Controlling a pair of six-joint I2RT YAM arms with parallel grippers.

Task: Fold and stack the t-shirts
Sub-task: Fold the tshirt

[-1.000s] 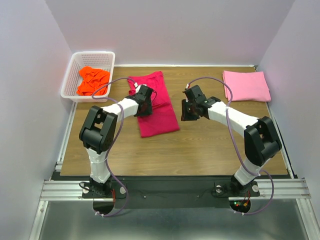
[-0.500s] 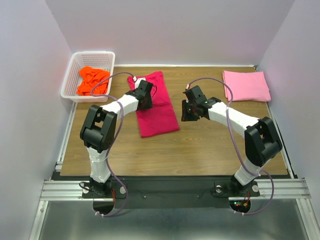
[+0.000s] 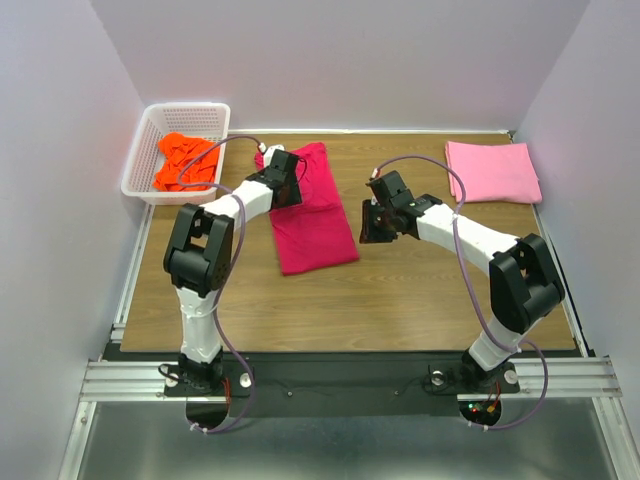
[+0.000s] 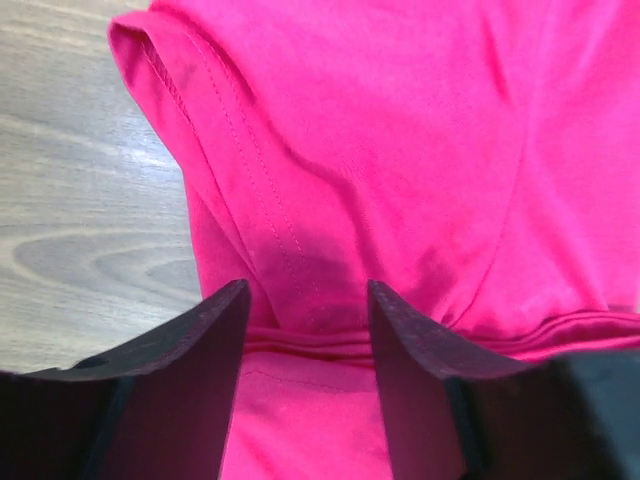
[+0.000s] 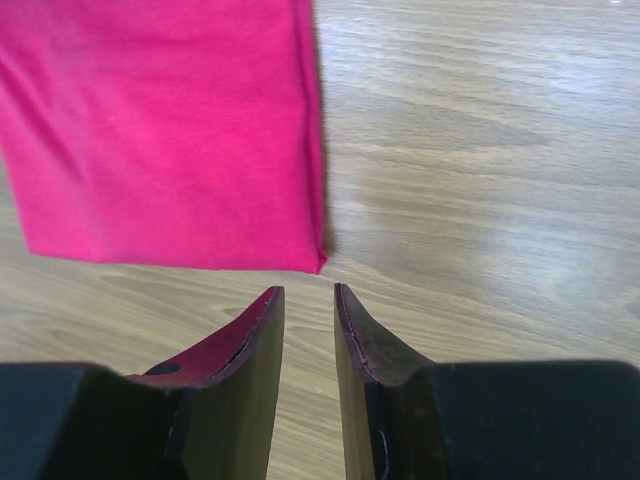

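The crimson-red t-shirt (image 3: 318, 228) lies folded into a long strip on the table's left half. My left gripper (image 3: 282, 168) hovers low over its middle, jaws open. In the left wrist view its gripper (image 4: 308, 300) straddles a ridge of the red cloth (image 4: 400, 150) near a stitched hem, with nothing pinched. My right gripper (image 3: 369, 230) hangs just right of the strip. It is open by a narrow gap over bare wood, as the right wrist view's gripper (image 5: 309, 295) shows, close to the near corner of the red shirt (image 5: 170, 130). The light pink t-shirt (image 3: 492, 170) lies folded at the far right. The orange t-shirt (image 3: 185, 160) is crumpled in the basket.
A white lattice basket (image 3: 150, 140) stands at the far left corner, partly off the wooden table (image 3: 400, 300). White walls close in the left, back and right sides. The arms' bases sit on a metal rail (image 3: 340, 380) at the near edge.
My left gripper has moved away from me along the red shirt toward its far left end. The right arm and the shirts have stayed where they were.
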